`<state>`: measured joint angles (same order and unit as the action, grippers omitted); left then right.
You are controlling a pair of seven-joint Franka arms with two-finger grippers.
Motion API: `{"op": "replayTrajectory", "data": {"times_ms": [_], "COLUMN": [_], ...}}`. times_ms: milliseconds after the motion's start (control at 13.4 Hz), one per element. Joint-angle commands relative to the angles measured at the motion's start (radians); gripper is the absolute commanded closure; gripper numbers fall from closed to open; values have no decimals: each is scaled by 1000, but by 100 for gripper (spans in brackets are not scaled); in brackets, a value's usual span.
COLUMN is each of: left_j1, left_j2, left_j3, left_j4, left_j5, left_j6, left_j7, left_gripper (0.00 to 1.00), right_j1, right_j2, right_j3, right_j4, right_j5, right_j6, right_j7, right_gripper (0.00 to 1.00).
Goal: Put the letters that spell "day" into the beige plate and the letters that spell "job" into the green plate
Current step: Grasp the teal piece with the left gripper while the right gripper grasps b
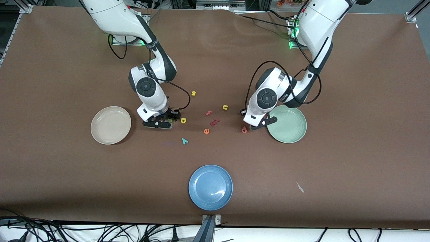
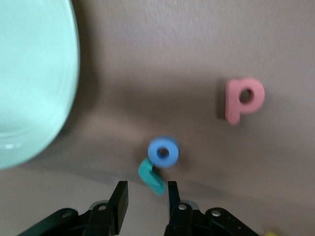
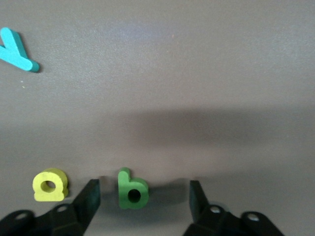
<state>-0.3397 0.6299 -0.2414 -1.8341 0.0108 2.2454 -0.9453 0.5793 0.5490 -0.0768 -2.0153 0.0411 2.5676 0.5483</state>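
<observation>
Foam-soft and light, the green d sat on the table between the right gripper's spread fingers, best squeezed gently by its flat sides, while the left gripper hung half-open over the teal j.

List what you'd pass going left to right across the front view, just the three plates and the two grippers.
beige plate → right gripper → blue plate → left gripper → green plate
</observation>
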Motion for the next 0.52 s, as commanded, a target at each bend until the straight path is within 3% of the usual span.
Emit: {"op": "replayTrajectory", "data": {"times_ms": [0, 223, 447], "left_j1": [-8, -10, -5], "left_j2": [28, 28, 25], "left_j3": [-1, -4, -4], "left_j4": [6, 4, 6], "left_j5": [49, 49, 49], "left_j6": [28, 28, 25], "left_j7": [-79, -98, -99], "left_gripper": [62, 62, 94], "right_j1": [-4, -4, -6], "right_j2": [12, 14, 14], "right_j3": [9, 9, 22], "right_j4": [7, 9, 21], "right_j5": [13, 20, 78], "right_j6": [16, 26, 25], "right_j7": [-2, -1, -2], "right_gripper": [31, 50, 73]}}
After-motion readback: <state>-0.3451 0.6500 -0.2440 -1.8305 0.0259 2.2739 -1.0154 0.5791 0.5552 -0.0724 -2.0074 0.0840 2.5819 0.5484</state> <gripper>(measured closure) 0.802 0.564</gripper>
